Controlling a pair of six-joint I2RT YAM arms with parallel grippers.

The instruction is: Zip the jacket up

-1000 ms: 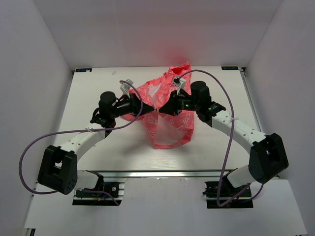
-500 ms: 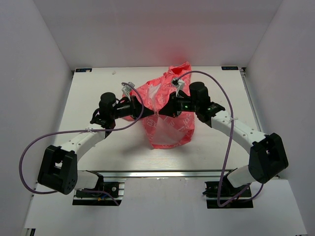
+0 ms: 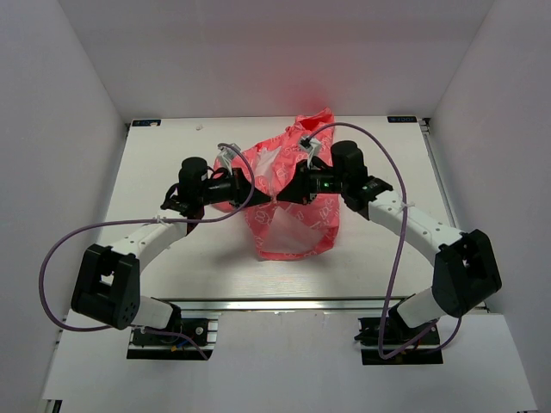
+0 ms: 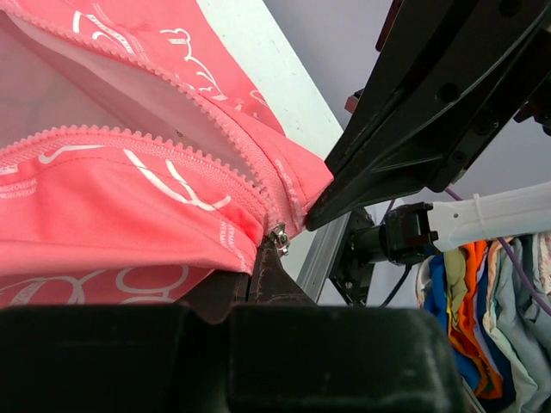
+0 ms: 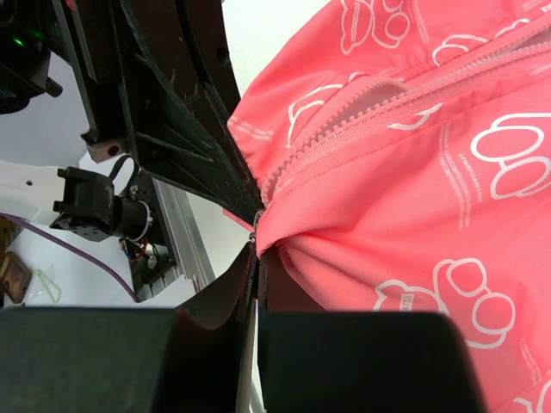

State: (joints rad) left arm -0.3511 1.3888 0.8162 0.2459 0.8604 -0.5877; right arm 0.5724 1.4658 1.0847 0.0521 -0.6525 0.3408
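The coral-pink jacket with a white print hangs lifted between my two grippers in the middle of the table, its zipper open above them. My left gripper is shut on the jacket's front edge, and the small metal zipper slider sits right at its fingertips. My right gripper is shut on the facing front edge of the jacket, at the bottom of the zipper teeth. The two grippers almost touch tip to tip. The chest graphic is hidden.
The white table stretches to both sides of the jacket. White walls enclose it at the back and sides. A metal rail runs along the near edge by the arm bases. Purple cables loop from both arms.
The left gripper has come down a little, and the right has hardly moved. The jacket's hanging lower part has shifted slightly left. Both grips are unchanged.
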